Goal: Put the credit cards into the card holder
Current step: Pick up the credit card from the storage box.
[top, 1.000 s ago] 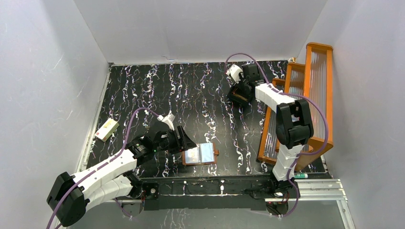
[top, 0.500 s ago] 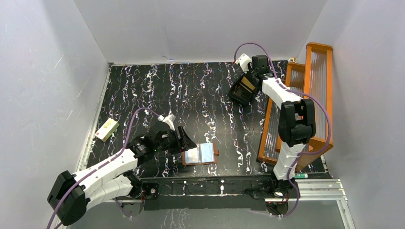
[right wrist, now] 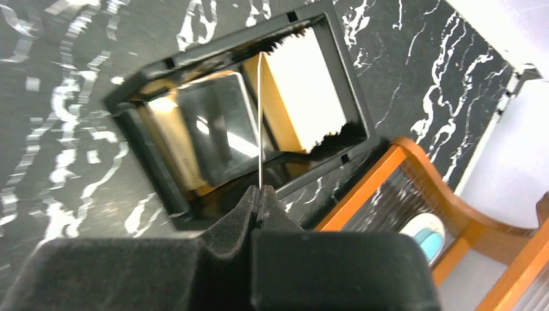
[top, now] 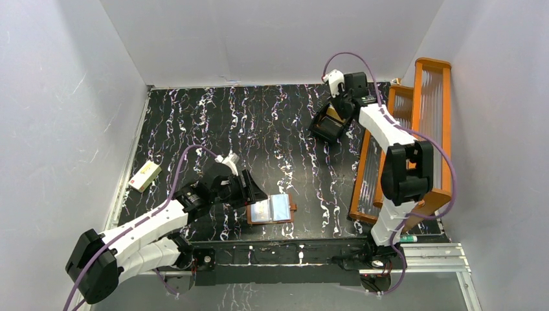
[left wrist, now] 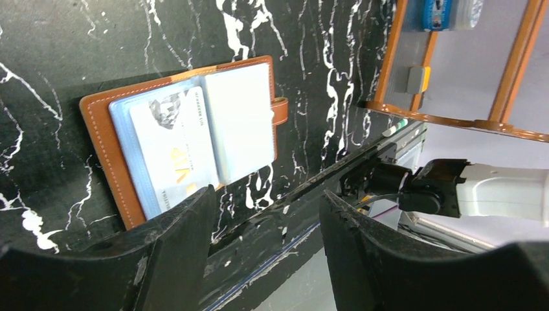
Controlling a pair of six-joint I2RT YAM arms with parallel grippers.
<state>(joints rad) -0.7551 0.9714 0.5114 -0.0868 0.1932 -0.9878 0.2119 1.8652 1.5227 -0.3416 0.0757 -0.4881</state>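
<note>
We are looking down on a card holder (top: 272, 208) lying open and flat at the middle of the worktop's near edge. Its brown cover is facing down and its clear pockets are facing up. A white card (left wrist: 175, 155) marked VIP is sitting in one pocket; the pocket beside it is showing pale and plain.

A black tray (top: 327, 126) is sitting near the far right corner. In the right wrist view its compartments are holding more cards (right wrist: 304, 91): a pale cream stack on one side, yellow-orange edges on the other and a shiny surface between them.

The right arm is reaching far forward, with the right gripper (right wrist: 260, 194) hanging over the tray. Its fingers are pressing together on a thin card (right wrist: 260, 116), seen edge-on as a white line standing over the tray's middle.

The left arm is stretching low along the near edge, bringing the left gripper (left wrist: 265, 227) just beside the holder's left side. Its fingers are spreading partly open with nothing between them. They are held above the holder, not touching it.

The worktop (top: 259, 129) is black with white marbled streaks. A cream box (top: 145, 175) is lying at the left edge, and an orange rack (top: 414, 129) is leaning along the right edge. Plain white walls are enclosing the far and side edges.
</note>
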